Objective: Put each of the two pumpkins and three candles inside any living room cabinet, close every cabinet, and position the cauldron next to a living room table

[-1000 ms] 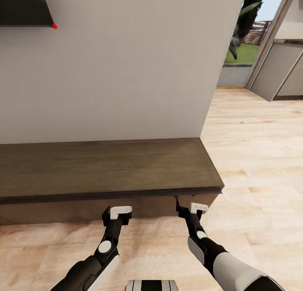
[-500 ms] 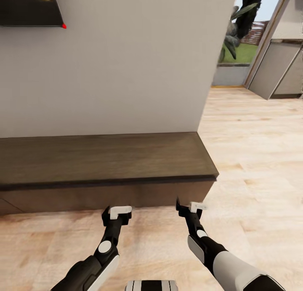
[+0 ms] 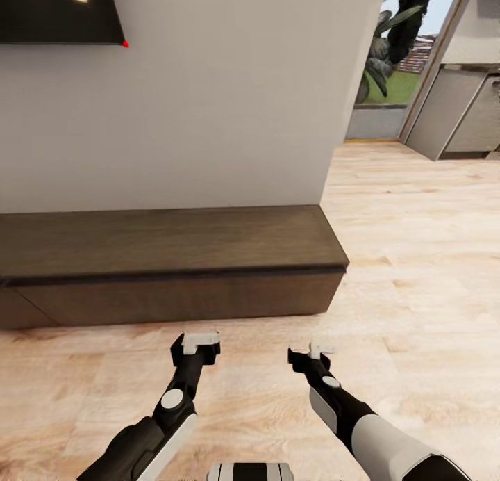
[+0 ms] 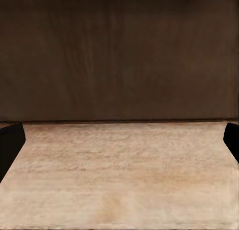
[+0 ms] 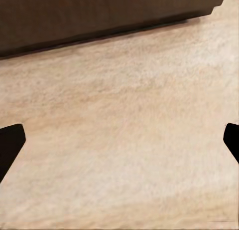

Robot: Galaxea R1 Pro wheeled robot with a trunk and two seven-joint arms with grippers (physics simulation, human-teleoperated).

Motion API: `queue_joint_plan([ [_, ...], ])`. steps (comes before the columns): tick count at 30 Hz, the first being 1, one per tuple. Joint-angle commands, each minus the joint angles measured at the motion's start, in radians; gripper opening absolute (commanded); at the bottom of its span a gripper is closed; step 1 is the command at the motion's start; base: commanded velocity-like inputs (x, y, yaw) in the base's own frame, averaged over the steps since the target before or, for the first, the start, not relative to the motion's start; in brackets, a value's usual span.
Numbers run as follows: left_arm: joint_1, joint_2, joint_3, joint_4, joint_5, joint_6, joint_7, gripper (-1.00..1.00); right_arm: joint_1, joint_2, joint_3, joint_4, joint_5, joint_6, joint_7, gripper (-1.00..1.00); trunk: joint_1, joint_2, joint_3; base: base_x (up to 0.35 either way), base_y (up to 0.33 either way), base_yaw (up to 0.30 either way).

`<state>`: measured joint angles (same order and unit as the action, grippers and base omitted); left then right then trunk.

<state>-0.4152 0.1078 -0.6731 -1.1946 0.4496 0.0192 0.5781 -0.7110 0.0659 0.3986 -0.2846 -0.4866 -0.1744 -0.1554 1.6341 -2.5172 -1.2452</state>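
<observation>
The cabinet [image 3: 173, 241] is a long low dark-brown unit against the white wall, and its flat fronts look closed. My left gripper [image 3: 196, 342] hangs open over the wood floor a short way in front of it. My right gripper [image 3: 309, 352] is open too, level with the cabinet's right end. The left wrist view faces the cabinet front [image 4: 119, 55] across a strip of floor, with the fingertips [image 4: 11, 140] wide apart and nothing between them. The right wrist view catches the cabinet base [image 5: 99, 15] at an angle. The pumpkins, candles and cauldron are out of view.
A dark TV screen [image 3: 55, 12] hangs on the wall at the upper left. To the right of the wall's corner, pale wood floor [image 3: 417, 258] runs to a glazed opening with plants [image 3: 389, 43] and a grey kitchen unit [image 3: 451, 112].
The whole view has drawn back and shifted, so the camera moved away from the cabinet, which now sits farther from both grippers. The arms keep nearly the same pose, and both grippers stay open.
</observation>
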Motion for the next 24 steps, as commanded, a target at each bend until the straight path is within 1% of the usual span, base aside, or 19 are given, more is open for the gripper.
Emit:
queue_joint_plan([
  [1,0.001,0.004,-0.001,-0.020,0.006,0.030,0.008,1.00,-0.001,0.000,0.008,-0.004,-0.009,0.011,-0.006,1.00,0.000,0.000,-0.001,-0.083,0.000,0.000],
  [2,0.006,0.009,0.014,-0.075,0.011,0.114,0.009,1.00,-0.001,-0.002,0.008,-0.025,-0.009,0.054,-0.006,1.00,0.000,0.000,-0.001,-0.043,0.000,0.000],
  [3,0.008,0.011,0.032,-0.111,0.024,0.171,0.009,1.00,-0.001,-0.004,0.007,-0.045,-0.009,0.085,-0.006,1.00,0.000,0.000,-0.001,-0.027,0.000,0.000],
  [4,0.009,0.012,0.042,-0.127,0.034,0.199,0.009,1.00,-0.001,-0.005,0.007,-0.055,-0.009,0.102,-0.006,1.00,0.000,0.000,-0.001,-0.017,0.000,0.000],
  [6,0.010,0.013,0.092,-0.177,0.088,0.309,0.009,1.00,-0.001,-0.006,0.007,-0.098,-0.009,0.173,-0.006,1.00,0.000,0.000,-0.001,-0.011,0.000,0.000],
  [7,0.011,0.012,0.142,-0.197,0.131,0.380,0.009,1.00,-0.001,-0.008,0.006,-0.128,-0.009,0.225,-0.006,1.00,0.000,0.000,-0.001,-0.005,0.000,0.000],
  [8,0.011,0.012,0.183,-0.206,0.153,0.422,0.009,1.00,-0.001,-0.008,0.005,-0.145,-0.010,0.258,-0.007,1.00,0.000,0.000,-0.001,-0.003,0.000,0.000],
  [9,0.011,0.012,0.204,-0.209,0.162,0.440,0.009,1.00,-0.001,-0.008,0.004,-0.151,-0.010,0.274,-0.007,1.00,0.000,0.000,-0.001,-0.002,0.000,0.000],
  [10,0.012,0.011,0.244,-0.213,0.174,0.474,0.009,1.00,-0.001,-0.007,0.003,-0.165,-0.010,0.315,-0.007,1.00,0.000,0.000,-0.001,-0.001,0.000,0.000],
  [11,0.012,0.009,0.281,-0.217,0.183,0.505,0.009,1.00,-0.001,-0.006,0.003,-0.168,-0.010,0.329,-0.007,1.00,0.000,0.000,-0.001,0.000,0.000,0.000],
  [13,0.012,0.005,0.340,-0.220,0.192,0.567,0.008,1.00,-0.001,-0.001,0.002,-0.176,-0.012,0.383,-0.007,1.00,0.000,0.000,-0.001,0.000,0.000,0.000],
  [14,0.012,0.002,0.365,-0.221,0.196,0.619,0.008,1.00,-0.001,-0.001,0.000,-0.179,-0.013,0.410,-0.006,1.00,0.000,0.000,-0.001,0.000,0.000,0.000],
  [16,0.011,-0.002,0.384,-0.221,0.204,0.697,0.005,1.00,-0.001,-0.001,-0.007,-0.188,-0.015,0.435,-0.006,1.00,0.000,0.000,-0.001,0.000,0.000,0.000],
  [18,0.010,-0.004,0.389,-0.222,0.220,0.722,0.004,1.00,-0.001,0.001,-0.011,-0.191,-0.016,0.443,-0.005,1.00,0.000,0.000,-0.001,0.000,0.000,0.000],
  [19,0.010,-0.005,0.391,-0.224,0.237,0.732,0.004,1.00,-0.001,0.002,-0.013,-0.192,-0.017,0.447,-0.005,1.00,0.000,0.000,-0.001,0.000,0.000,0.000],
  [20,0.010,-0.003,0.393,-0.232,0.270,0.740,0.003,1.00,-0.001,0.004,-0.017,-0.193,-0.019,0.452,-0.004,1.00,0.000,0.000,-0.001,0.000,0.000,0.000],
  [21,0.010,-0.002,0.393,-0.236,0.282,0.742,0.003,1.00,-0.001,0.005,-0.018,-0.193,-0.021,0.453,-0.004,1.00,0.000,0.000,-0.001,0.000,0.000,0.000],
  [23,0.010,0.000,0.395,-0.253,0.324,0.747,0.004,1.00,-0.001,0.006,-0.023,-0.194,-0.034,0.455,-0.003,1.00,0.000,0.000,-0.001,0.000,0.000,0.000],
  [24,0.010,0.002,0.395,-0.258,0.340,0.748,0.004,1.00,-0.001,0.005,-0.024,-0.194,-0.042,0.456,-0.003,1.00,0.000,0.000,-0.001,0.000,0.000,0.000],
])
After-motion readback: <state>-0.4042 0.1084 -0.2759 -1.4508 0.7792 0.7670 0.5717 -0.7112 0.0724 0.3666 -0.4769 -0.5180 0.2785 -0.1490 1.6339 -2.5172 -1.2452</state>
